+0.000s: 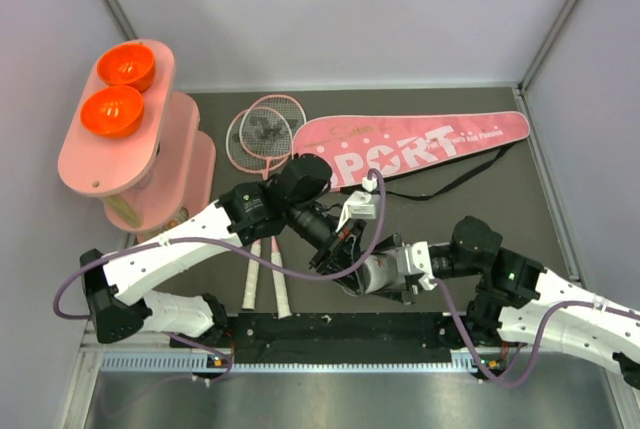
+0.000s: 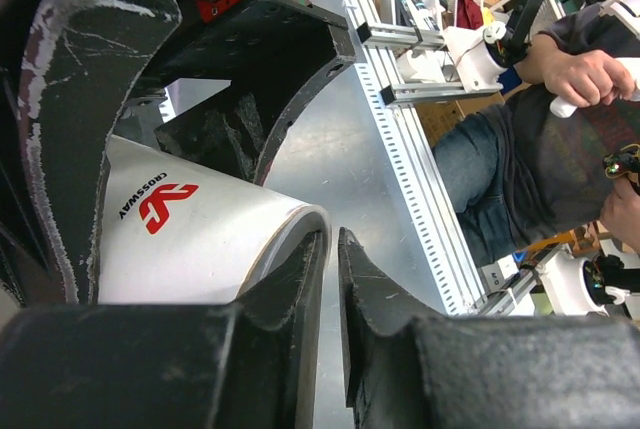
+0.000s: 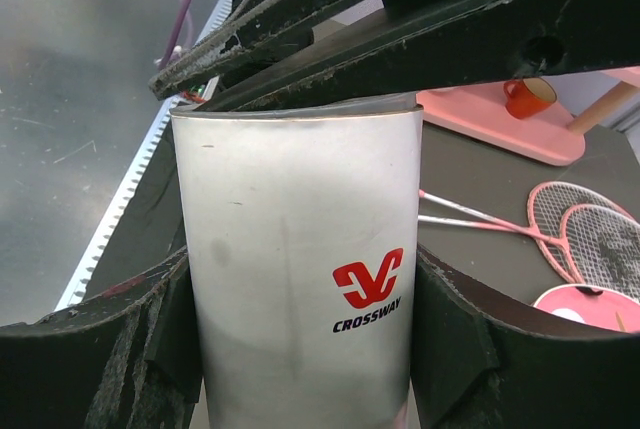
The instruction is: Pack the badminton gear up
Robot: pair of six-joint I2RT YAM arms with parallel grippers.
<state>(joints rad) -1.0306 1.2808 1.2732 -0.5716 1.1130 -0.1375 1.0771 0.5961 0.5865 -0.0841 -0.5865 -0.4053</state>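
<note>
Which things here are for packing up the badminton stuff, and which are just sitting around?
For the job:
- two pink rackets
- pink SPORT bag
- white cardboard tube

Just lying about:
- two orange bowls
- pink stand they sit on

Tube point(image 3: 300, 289): white cardboard, smooth with a soft satin sheen and a printed red-and-black logo. Fingers point(image 3: 90, 349): black, rough-grained, scuffed and streaked with pale scratches. Table point(image 1: 545, 199): dark matt mat, with brushed grey metal along its near edge. Bag point(image 1: 400, 144): pink cloth, faintly glossy. Bowls point(image 1: 125, 67): glossy orange plastic. Stand point(image 1: 100, 164): smooth matt pink.
</note>
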